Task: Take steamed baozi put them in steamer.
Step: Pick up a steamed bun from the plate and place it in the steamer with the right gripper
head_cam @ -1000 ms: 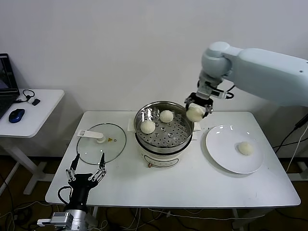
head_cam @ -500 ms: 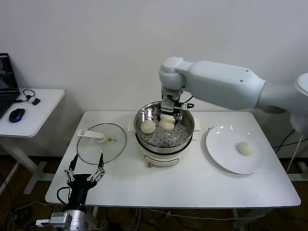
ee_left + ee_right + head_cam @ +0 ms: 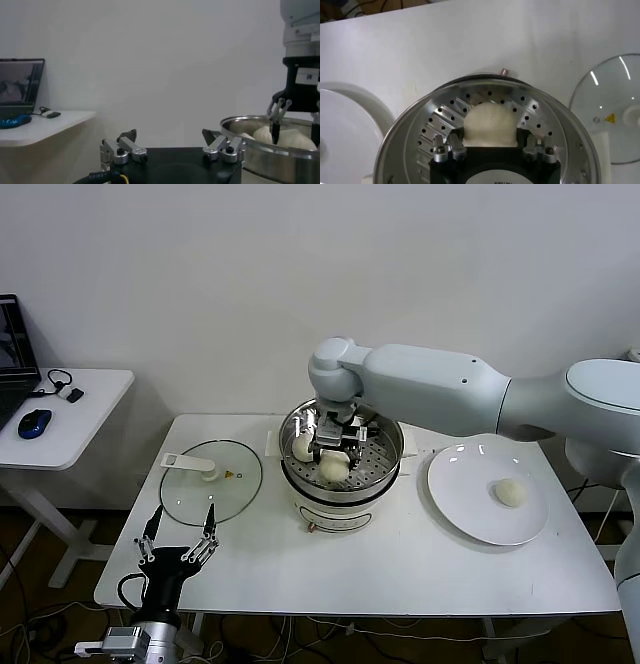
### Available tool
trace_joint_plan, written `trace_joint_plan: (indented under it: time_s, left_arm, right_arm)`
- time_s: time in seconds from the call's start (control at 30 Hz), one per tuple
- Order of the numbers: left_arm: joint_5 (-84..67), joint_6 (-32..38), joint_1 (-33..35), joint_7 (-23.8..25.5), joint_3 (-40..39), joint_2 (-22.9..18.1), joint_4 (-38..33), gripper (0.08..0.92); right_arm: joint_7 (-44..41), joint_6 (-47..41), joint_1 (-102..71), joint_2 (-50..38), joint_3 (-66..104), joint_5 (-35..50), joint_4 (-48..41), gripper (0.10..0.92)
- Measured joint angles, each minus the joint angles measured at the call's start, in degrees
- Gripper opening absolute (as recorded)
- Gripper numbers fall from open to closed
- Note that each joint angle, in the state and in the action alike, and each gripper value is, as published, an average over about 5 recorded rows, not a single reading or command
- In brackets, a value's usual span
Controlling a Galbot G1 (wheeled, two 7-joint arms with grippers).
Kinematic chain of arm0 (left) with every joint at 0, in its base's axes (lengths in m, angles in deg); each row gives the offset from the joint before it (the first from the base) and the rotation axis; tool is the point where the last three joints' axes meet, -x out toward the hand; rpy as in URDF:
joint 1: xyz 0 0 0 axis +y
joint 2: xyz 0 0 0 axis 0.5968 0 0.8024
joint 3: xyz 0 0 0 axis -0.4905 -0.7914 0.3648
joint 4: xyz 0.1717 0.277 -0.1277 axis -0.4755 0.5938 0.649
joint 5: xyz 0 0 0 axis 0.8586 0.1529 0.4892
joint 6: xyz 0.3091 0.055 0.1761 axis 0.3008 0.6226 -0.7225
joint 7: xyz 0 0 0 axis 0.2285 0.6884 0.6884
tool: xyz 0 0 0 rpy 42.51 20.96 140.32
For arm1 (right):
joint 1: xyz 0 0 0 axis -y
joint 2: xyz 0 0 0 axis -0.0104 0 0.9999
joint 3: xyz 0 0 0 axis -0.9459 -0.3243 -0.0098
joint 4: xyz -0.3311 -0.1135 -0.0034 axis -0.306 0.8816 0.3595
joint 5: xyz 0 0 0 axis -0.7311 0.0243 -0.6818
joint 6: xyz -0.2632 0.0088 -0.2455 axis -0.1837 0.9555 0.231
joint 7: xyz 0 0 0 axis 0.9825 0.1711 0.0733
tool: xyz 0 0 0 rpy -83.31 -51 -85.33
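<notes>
Your right gripper [image 3: 334, 452] reaches down inside the steamer [image 3: 386, 467], fingers clasped on a baozi [image 3: 335, 468] near the steamer's front rim. The right wrist view shows that baozi [image 3: 489, 124] over the perforated floor. Another baozi [image 3: 303, 447] lies at the steamer's left side. A fourth baozi [image 3: 510, 492] sits on the plate [image 3: 470, 514], right of the steamer. Your left gripper [image 3: 180, 544], fingers spread, hangs well left of the steamer.
</notes>
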State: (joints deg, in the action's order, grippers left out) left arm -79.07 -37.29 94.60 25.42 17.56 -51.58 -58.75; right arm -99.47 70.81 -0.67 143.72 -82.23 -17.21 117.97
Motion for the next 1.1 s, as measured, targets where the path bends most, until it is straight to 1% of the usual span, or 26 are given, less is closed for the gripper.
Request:
trace_joint_plan:
  time_s: [0.9, 0.97, 1.1]
  left_arm:
    - [-0.45, -0.53, -0.50, -0.02, -0.20, 0.00, -0.01, 0.823]
    - [-0.50, -0.54, -0.50, -0.02, -0.21, 0.00, -0.01, 0.823]
    - [-0.54, -0.57, -0.57, -0.01, -0.23, 0.00, -0.01, 0.823]
  right_arm:
    - [-0.10, 0.41, -2.93, 1.35, 0.66, -1.05, -2.21, 0.671]
    - [-0.02, 0.45, -3.05, 1.36, 0.73, -1.21, -2.28, 0.690]
    - [0.07, 0.68, -3.22, 1.41, 1.01, -1.50, -2.39, 0.778]
